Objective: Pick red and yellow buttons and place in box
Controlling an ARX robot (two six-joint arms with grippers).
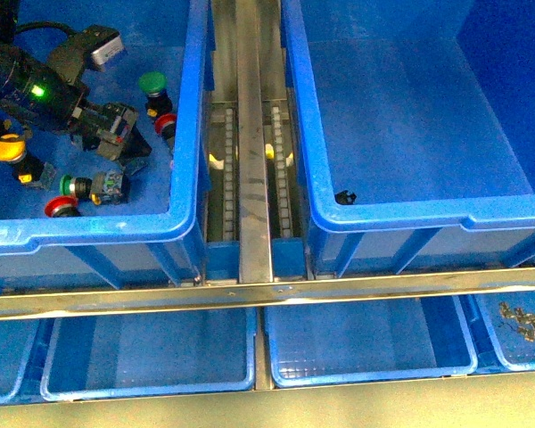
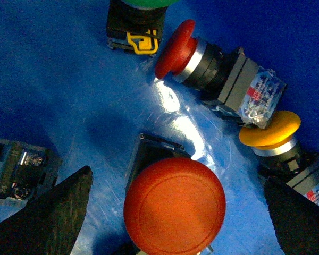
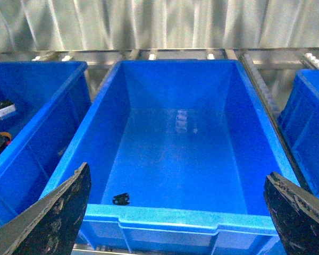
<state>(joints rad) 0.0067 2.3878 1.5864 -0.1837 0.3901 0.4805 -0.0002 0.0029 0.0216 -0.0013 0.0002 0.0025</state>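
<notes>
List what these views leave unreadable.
- Front view: the left arm covers part of the left crate, which the frame edge also crops.
- Left wrist view: the green button has its cap cut off; the upright red button hides most of its body under its cap.
- Right wrist view: the black speck in the right crate is too small to identify.

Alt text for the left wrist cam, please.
The left tool, open, hangs over a red button whose cap faces the camera, on a blue crate floor. Nearby lie a second red button on its side, a yellow button and a green-capped button.
</notes>
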